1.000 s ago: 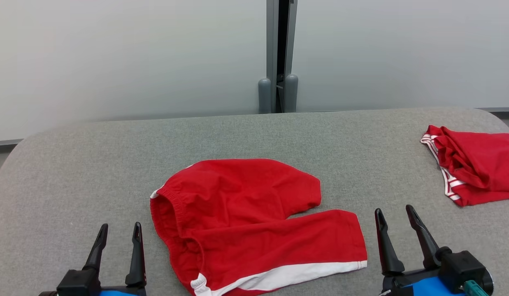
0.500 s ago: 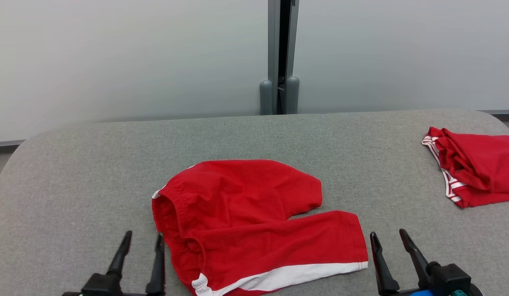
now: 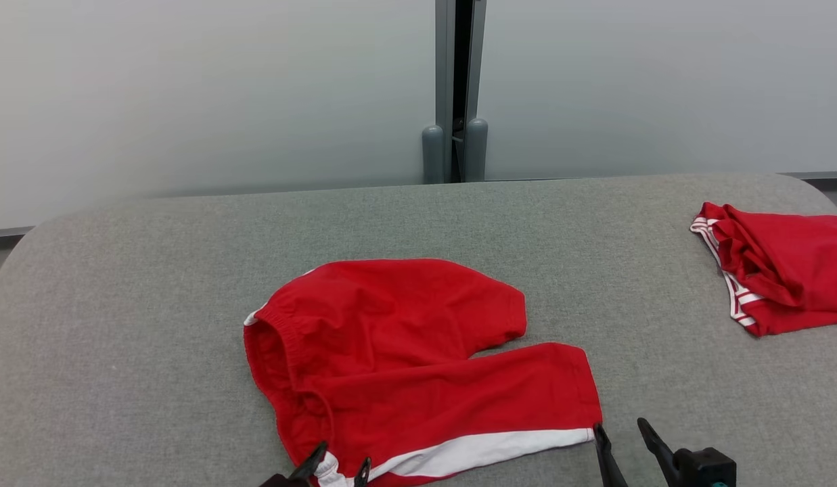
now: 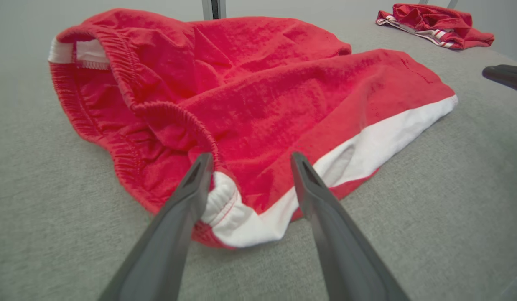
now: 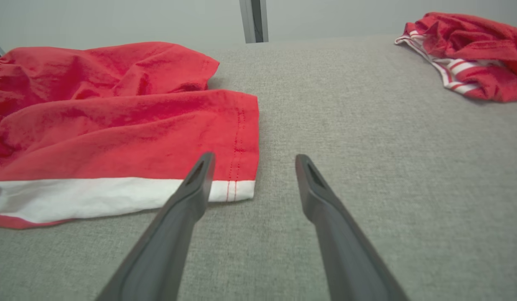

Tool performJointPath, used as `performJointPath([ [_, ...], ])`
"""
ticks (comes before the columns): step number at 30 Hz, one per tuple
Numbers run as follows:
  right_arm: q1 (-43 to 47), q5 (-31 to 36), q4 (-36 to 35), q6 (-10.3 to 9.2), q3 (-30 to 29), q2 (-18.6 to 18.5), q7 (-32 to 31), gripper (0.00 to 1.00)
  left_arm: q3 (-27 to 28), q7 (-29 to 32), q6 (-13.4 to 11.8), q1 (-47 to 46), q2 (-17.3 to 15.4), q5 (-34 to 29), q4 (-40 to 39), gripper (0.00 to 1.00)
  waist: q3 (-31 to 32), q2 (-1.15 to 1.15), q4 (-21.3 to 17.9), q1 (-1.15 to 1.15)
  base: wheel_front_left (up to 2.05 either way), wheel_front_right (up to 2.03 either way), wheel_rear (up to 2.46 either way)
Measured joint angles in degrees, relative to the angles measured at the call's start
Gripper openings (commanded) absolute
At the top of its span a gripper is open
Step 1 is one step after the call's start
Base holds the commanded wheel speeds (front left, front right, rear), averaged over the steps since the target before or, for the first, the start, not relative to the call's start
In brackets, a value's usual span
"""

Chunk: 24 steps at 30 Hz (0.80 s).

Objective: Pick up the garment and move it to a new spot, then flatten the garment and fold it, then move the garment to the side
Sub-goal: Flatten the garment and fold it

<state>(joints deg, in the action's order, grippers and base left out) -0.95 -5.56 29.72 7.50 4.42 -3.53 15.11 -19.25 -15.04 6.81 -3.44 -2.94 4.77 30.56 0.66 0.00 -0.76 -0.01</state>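
- The garment (image 3: 404,352), red shorts, lies on the bench (image 3: 120,304) just ahead of both pairs of fingers, wrinkled and unfolded.
- This fits shorts waiting to be lifted, or already at a new spot waiting to be flattened; the folding seems left to do.
- Its long axis runs from the left fingers (image 4: 187,200) to the right fingers (image 5: 185,200): waistband at the left ones, leg hem at the right ones.
- Both pairs stand open, gripping nothing.

second garment (image 3: 787,270) cut by right edge, left gripper (image 3: 344,454) cropped
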Motion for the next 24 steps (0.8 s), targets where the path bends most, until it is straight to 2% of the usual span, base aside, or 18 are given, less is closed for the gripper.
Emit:
performJointPath([
  [8,-3.39,-0.46,7.68,0.00,1.44,0.14,0.00,1.00,-4.05,-0.01,0.43,-3.52,-1.79,-0.22,7.46,1.00,-0.84,0.00,-0.01,0.01,0.00,0.00,0.00],
  [24,-8.39,-2.94,15.82,0.00,4.52,0.49,0.04,1.00,-8.13,-0.03,0.49,-5.22,-3.79,2.82,10.31,1.00,-2.00,0.00,1.09,0.01,0.00,0.00,0.00],
])
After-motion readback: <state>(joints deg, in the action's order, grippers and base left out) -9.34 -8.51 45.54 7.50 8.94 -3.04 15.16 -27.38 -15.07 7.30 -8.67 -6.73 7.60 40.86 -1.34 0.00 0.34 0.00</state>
